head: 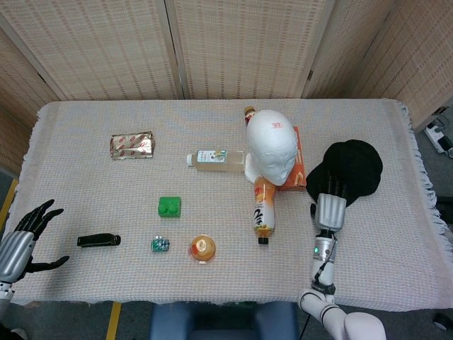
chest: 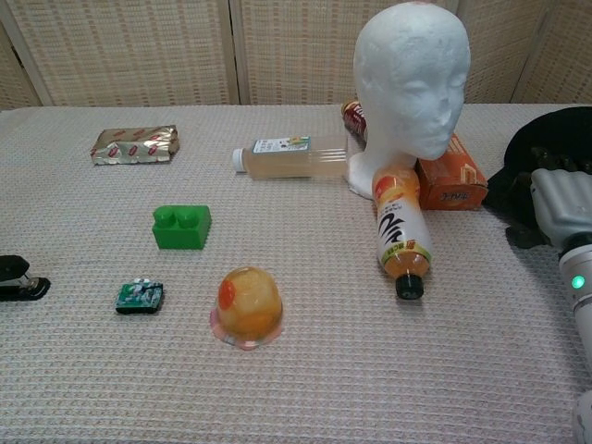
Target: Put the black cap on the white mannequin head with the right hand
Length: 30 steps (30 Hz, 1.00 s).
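Observation:
The black cap (head: 354,166) lies flat on the table's right side, just right of the white mannequin head (head: 272,145), which stands upright and bare. In the chest view the cap (chest: 555,139) sits at the right edge, beside the head (chest: 412,79). My right hand (head: 330,207) is at the cap's near edge, its dark fingers stretched out over the brim and hard to tell apart from the fabric. The thumb sticks out to the left in the chest view of that hand (chest: 555,203). My left hand (head: 21,241) hovers at the table's near left corner, fingers spread and holding nothing.
An orange drink bottle (head: 263,209) lies in front of the head, and an orange box (head: 297,173) is wedged between head and cap. A clear bottle (head: 216,159), foil pack (head: 132,145), green brick (head: 169,207), jelly cup (head: 202,248) and black stapler (head: 98,241) lie further left.

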{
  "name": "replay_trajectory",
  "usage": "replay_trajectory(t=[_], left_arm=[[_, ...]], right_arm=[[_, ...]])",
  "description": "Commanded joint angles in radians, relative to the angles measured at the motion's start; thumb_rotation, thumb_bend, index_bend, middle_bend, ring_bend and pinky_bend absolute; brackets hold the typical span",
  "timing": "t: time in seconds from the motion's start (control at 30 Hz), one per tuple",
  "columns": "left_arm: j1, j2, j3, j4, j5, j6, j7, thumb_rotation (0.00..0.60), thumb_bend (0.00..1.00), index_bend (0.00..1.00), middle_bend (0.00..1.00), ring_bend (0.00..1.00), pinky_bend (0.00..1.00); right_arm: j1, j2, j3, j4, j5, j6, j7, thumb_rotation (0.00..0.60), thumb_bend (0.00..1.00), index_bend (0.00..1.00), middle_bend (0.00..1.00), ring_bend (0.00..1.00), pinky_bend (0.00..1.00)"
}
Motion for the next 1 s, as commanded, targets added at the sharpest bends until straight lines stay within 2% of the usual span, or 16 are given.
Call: replay_trajectory(t=[0.03, 0.67, 0.77, 1.0], left_arm=[[0.000, 0.000, -0.001, 0.000, -0.002, -0.001, -0.001, 0.600, 0.17, 0.18, 0.05, 0.00, 0.14], [0.003, 0.000, -0.005, 0.005, -0.005, 0.009, -0.009, 0.600, 0.17, 0.18, 0.05, 0.00, 0.14], [0.005, 0.001, -0.007, 0.005, -0.006, 0.012, -0.014, 0.600, 0.17, 0.18, 0.05, 0.00, 0.13], [0.010, -0.001, -0.010, 0.006, -0.005, 0.026, -0.013, 0.600, 0.17, 0.18, 0.05, 0.00, 0.14]], right_arm=[[0.004, -0.001, 0.001, 0.009, 0.003, -0.002, 0.000, 0.600, 0.28, 0.39, 0.00, 0.00, 0.00], [-0.049, 0.038, -0.006, 0.074, 0.024, -0.014, 0.007, 0.600, 0.32, 0.38, 0.00, 0.00, 0.00], [-0.056, 0.046, -0.002, 0.079, 0.031, -0.020, 0.013, 0.600, 0.35, 0.39, 0.00, 0.00, 0.00], [-0.063, 0.061, 0.006, 0.078, 0.043, -0.034, 0.047, 0.600, 0.52, 0.45, 0.00, 0.00, 0.00]])
